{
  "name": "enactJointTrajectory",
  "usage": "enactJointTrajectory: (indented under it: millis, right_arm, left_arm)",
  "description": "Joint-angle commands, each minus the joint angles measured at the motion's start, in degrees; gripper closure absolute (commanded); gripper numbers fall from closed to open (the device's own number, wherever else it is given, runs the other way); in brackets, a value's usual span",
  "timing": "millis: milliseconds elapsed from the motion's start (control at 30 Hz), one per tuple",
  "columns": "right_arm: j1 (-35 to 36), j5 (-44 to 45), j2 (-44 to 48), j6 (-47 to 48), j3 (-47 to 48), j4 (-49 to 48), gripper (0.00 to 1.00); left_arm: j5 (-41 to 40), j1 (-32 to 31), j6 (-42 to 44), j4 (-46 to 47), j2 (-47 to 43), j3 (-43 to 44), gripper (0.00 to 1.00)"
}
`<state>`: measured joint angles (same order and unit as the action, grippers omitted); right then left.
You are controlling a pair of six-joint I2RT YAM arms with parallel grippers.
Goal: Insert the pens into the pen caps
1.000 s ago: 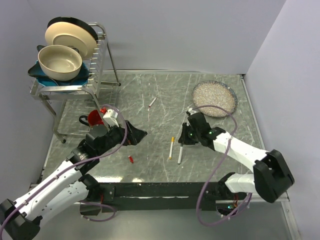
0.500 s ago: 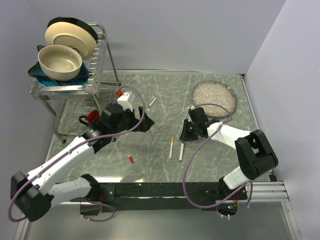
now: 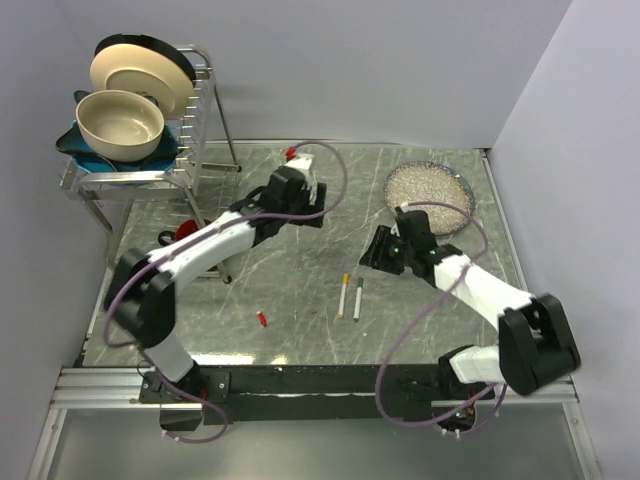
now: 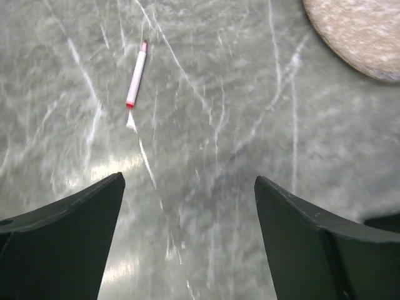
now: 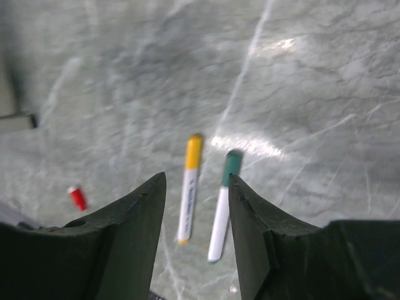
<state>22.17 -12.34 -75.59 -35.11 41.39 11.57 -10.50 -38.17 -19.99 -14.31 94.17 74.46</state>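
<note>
A white pen with red ends (image 4: 136, 75) lies on the marble table, ahead and to the left of my left gripper (image 4: 189, 181). That gripper is open and empty, and reaches to the far middle (image 3: 310, 210); the red pen does not show in the top view. A yellow-capped pen (image 3: 343, 296) (image 5: 189, 194) and a green-capped pen (image 3: 358, 298) (image 5: 223, 209) lie side by side near the centre. My right gripper (image 3: 376, 256) (image 5: 197, 179) hovers above them, open and empty. A loose red cap (image 3: 262, 319) (image 5: 77, 198) lies to their left.
A dish rack (image 3: 200, 150) with plates and a bowl stands at the far left. A red mug (image 3: 185, 235) sits by its foot. A round plate of rice (image 3: 429, 197) (image 4: 356, 31) is at the far right.
My left arm swung from beside the mug out to the far middle, over the red pen's spot. My right gripper drew back slightly to the right of the two capped pens.
</note>
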Motion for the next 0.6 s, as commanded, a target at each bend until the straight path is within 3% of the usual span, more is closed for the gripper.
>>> enactJointTrajectory:
  millis: [0,267,567]
  right_arm:
    - [-0.1,-5.2,11.3,-0.9,-6.4,-4.3,0.46]
    - [0.1,-7.3,29.1,4.2,-10.1,-0.2,0.4]
    - [0.1,-8.0,39.4,5.3,-11.3,2.5,0.4]
  left_arm:
    - [-3.3,0.6,5.7,-0.4,10.9,10.4,0.14]
    - [1.4,3.9,7.2,-0.4,25.1,23.0,0.16]
    - [1.2,6.8,8.7,-3.7,38.7,35.2,0.21]
